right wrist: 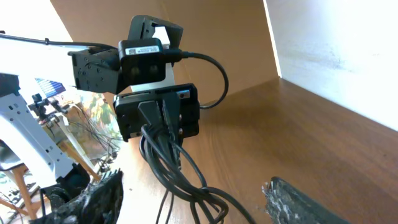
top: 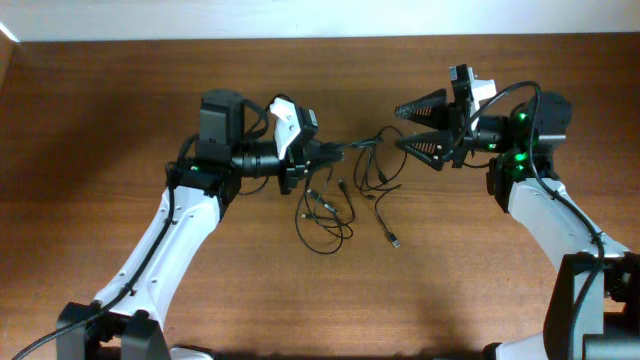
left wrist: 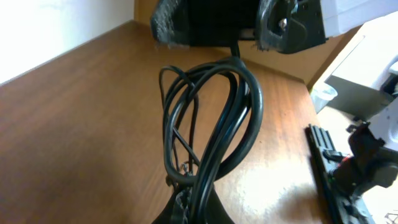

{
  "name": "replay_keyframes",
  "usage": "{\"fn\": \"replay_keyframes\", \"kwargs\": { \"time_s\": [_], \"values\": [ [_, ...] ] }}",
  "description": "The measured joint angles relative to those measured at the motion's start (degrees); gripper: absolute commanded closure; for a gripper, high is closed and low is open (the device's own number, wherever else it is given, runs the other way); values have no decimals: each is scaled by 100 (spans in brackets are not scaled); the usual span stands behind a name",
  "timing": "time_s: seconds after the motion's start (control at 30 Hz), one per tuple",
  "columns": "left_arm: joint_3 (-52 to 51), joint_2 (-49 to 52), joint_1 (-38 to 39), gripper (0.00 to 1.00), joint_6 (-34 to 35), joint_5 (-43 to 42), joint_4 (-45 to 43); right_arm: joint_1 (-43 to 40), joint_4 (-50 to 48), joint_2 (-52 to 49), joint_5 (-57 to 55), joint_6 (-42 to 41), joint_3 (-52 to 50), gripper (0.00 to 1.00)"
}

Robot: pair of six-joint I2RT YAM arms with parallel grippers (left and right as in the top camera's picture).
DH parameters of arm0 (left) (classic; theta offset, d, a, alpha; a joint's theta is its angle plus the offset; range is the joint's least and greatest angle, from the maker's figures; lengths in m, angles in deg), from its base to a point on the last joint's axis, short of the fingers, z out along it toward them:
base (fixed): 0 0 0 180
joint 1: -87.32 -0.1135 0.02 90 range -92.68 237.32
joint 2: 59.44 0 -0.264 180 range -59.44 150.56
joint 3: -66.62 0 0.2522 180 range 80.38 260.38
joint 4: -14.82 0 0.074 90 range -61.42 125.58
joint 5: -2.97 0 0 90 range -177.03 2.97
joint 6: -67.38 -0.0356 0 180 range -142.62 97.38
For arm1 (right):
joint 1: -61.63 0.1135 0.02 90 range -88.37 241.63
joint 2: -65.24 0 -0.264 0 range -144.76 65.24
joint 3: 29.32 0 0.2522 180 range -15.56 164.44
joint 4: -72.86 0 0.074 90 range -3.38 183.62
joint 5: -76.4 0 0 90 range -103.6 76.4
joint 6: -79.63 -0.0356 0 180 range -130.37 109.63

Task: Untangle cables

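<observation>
The cables (top: 335,205) are thin black cords, bunched between the two arms, with loops trailing onto the table and a small plug (top: 395,241) at the front. My left gripper (top: 322,153) is shut on the bundle's left end. In the left wrist view the cables (left wrist: 211,124) rise in loops from the left gripper (left wrist: 193,214). My right gripper (top: 400,128) stands open at the bundle's right end, and I cannot tell whether it touches the cords. In the right wrist view the cables (right wrist: 180,180) hang between its spread fingers (right wrist: 93,199), down from the left gripper (right wrist: 158,115).
The brown wooden table (top: 120,110) runs back to a white wall (top: 300,18). Both arm bases stand at the front corners. In the left wrist view, a clear cup (left wrist: 324,95) and black gear (left wrist: 348,168) lie past the table's edge.
</observation>
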Motion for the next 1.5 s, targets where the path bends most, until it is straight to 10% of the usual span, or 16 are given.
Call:
{"fn": "replay_keyframes", "kwargs": {
  "time_s": [0.13, 0.3, 0.67, 1.0, 1.5],
  "values": [
    [-9, 0, 0, 100, 22, -518, -719, 0, 4, 0, 50, -2, 0, 26],
    [-9, 0, 0, 100, 289, -990, -944, 0, 17, 0, 66, 15, 0, 96],
    [-4, 0, 0, 100, 341, -334, -201, 0, -518, 0, 42, -415, 2, 96],
    [7, 0, 0, 100, 122, 1274, 1499, 0, -2754, 0, -1565, -2914, 7, 96],
    [9, 0, 7, 100, 63, 2855, 2216, -629, -3305, 0, -3748, -5318, 4, 96]
  ]
}}
